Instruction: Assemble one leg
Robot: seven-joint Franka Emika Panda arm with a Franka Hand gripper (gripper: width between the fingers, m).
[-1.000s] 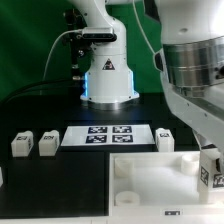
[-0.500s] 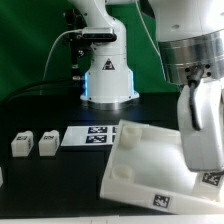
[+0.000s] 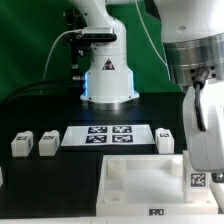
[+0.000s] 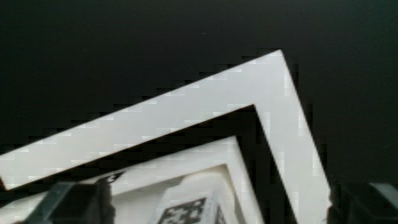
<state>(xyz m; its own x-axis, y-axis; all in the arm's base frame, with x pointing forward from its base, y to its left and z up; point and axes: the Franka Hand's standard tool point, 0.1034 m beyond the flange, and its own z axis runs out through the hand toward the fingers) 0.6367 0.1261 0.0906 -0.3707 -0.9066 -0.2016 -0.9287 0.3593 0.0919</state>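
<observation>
Exterior view: the arm (image 3: 200,80) fills this view's right side, its wrist low over the black tabletop (image 3: 40,110). A tagged white leg (image 3: 198,178) shows at the wrist's lower edge, standing inside the panel's near right corner, already set in a corner socket; the grip itself is hidden behind the wrist. Three more legs sit well apart from it: two (image 3: 33,144) side by side on this view's left, and one (image 3: 167,139) just behind the panel, all parked within reach. The marker board (image 3: 108,135) lies flat between them, before the robot base (image 3: 108,80).

Wrist view: the fingers (image 4: 63,200) appear as dark blurred shapes at the picture's edge, with a tagged white face (image 4: 178,210) between them. Whether they are clamped on it I cannot tell. A white angled edge (image 4: 196,110) crosses the dark tabletop beyond.
</observation>
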